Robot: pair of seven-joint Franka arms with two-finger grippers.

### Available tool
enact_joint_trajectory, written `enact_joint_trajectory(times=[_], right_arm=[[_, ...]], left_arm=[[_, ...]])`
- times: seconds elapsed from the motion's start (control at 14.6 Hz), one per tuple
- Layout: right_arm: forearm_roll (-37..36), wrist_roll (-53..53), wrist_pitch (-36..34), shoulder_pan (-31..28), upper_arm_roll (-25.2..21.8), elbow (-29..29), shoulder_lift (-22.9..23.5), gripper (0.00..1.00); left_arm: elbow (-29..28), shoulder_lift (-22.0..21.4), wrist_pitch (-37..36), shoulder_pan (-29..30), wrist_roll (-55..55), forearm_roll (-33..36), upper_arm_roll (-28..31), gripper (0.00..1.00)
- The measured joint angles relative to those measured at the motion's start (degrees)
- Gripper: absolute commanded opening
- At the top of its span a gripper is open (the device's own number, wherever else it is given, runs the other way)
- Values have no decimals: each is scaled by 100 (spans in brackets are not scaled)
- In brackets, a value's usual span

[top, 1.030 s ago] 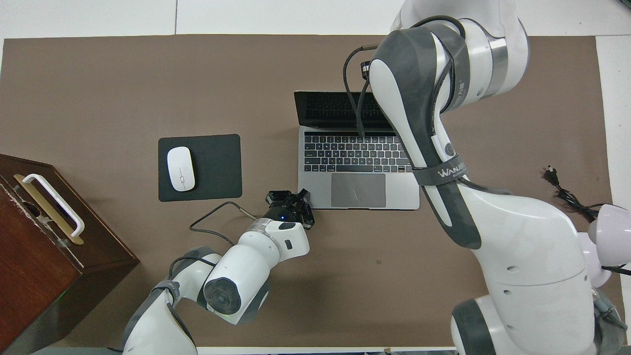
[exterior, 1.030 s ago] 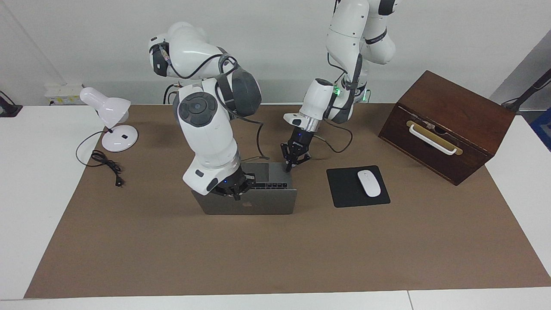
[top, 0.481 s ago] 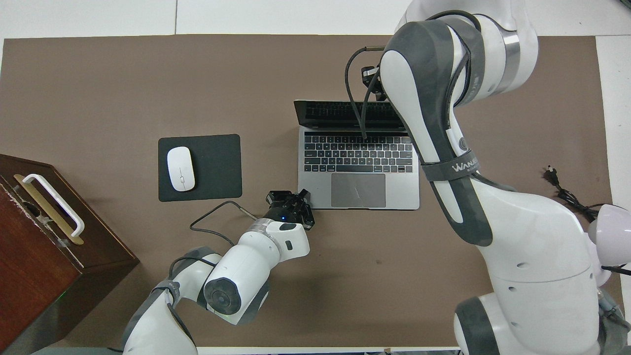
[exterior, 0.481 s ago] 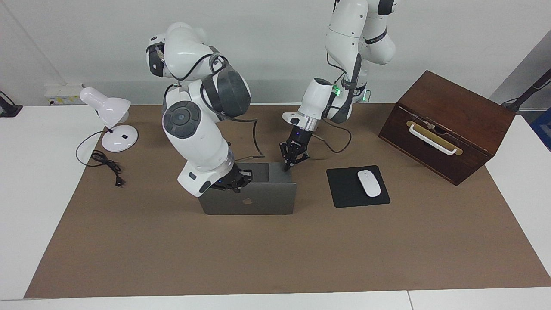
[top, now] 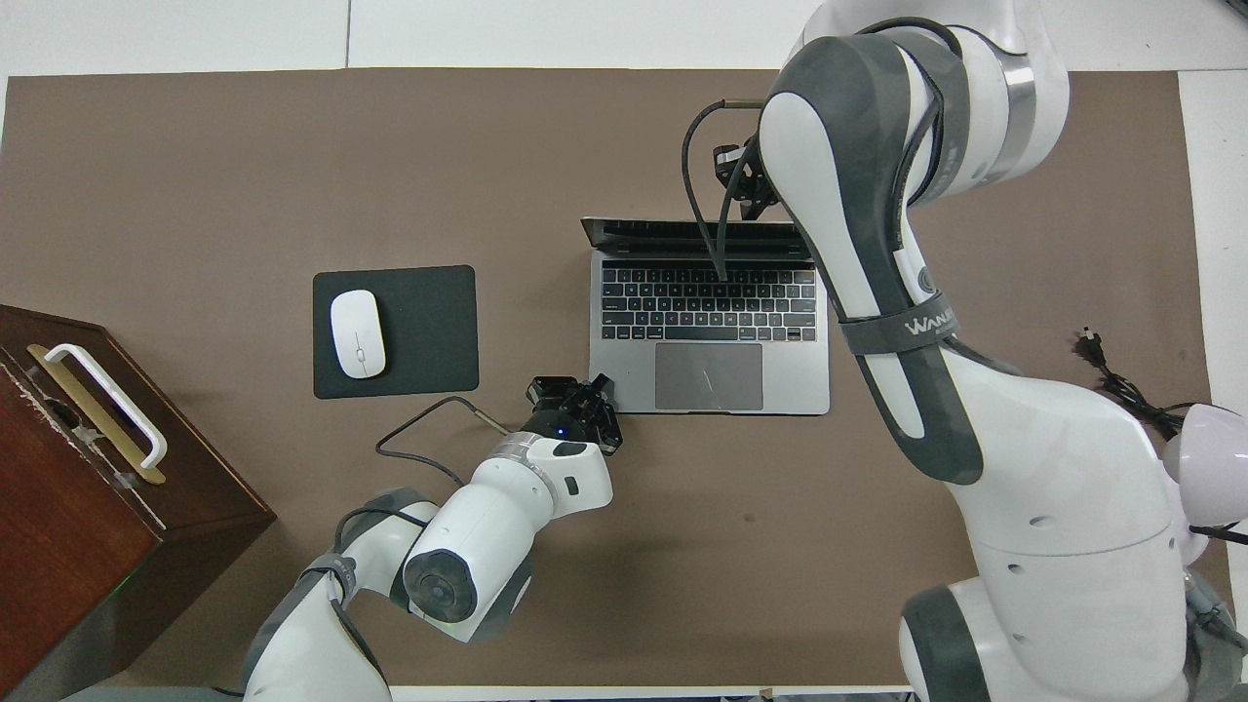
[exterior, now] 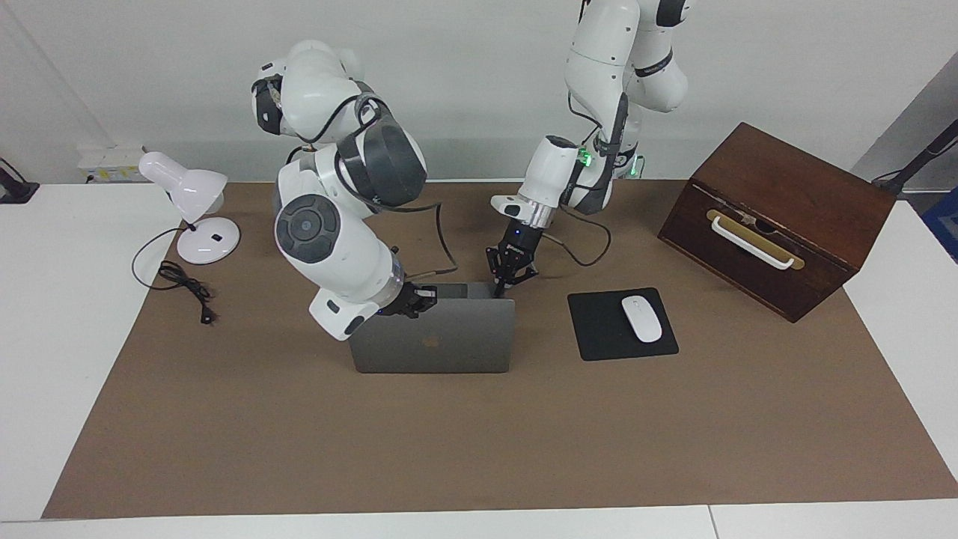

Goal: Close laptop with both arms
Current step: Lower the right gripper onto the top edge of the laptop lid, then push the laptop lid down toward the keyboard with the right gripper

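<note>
Your laptop (exterior: 434,338) sits mid-surface with its lid raised steeply, roughly upright by the overhead view, so judge the closing as only just begun: the lid has yet to fold down onto the keyboard (top: 707,304). Your right end effector (exterior: 415,299) is at the lid's top edge, toward the right arm's end of it; it looks to be touching that edge, but you cannot tell whether its fingers are spread or pressed together, because the wrist covers them in the facing view and the forearm hides most of them from above. Your left end effector (exterior: 509,275) is down at the corner of the laptop's base nearest the robots, toward the left arm's end, apparently steadying it; its fingers look slightly spread, though that reading is not firm. The mouse (exterior: 641,319) on its mouse pad (exterior: 599,333) lies beside the left end effector, well apart from it. The hinge line shows from above, but most of the screen face is hidden from you.
</note>
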Motion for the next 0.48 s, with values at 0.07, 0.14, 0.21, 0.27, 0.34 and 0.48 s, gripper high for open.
enact_joint_trajectory(times=[0.07, 0.14, 0.21, 0.27, 0.34, 0.48], right_arm=[[0, 45, -76, 1, 0, 0, 17, 0], [0, 68, -143, 1, 0, -1, 43, 0], [0, 72, -189, 1, 0, -1, 79, 0], [0, 72, -233, 1, 0, -1, 120, 0], [3, 72, -268, 1, 0, -1, 160, 0], [36, 85, -304, 7, 1, -2, 231, 0]], left_arm=[[-1, 1, 4, 0, 1, 0, 0, 0], [-2, 2, 8, -1, 2, 0, 0, 0], [-3, 3, 12, -1, 3, 0, 0, 0], [-4, 3, 16, -1, 3, 0, 0, 0], [-4, 5, 20, -2, 3, 0, 0, 0], [-6, 5, 25, -2, 4, 0, 0, 0]])
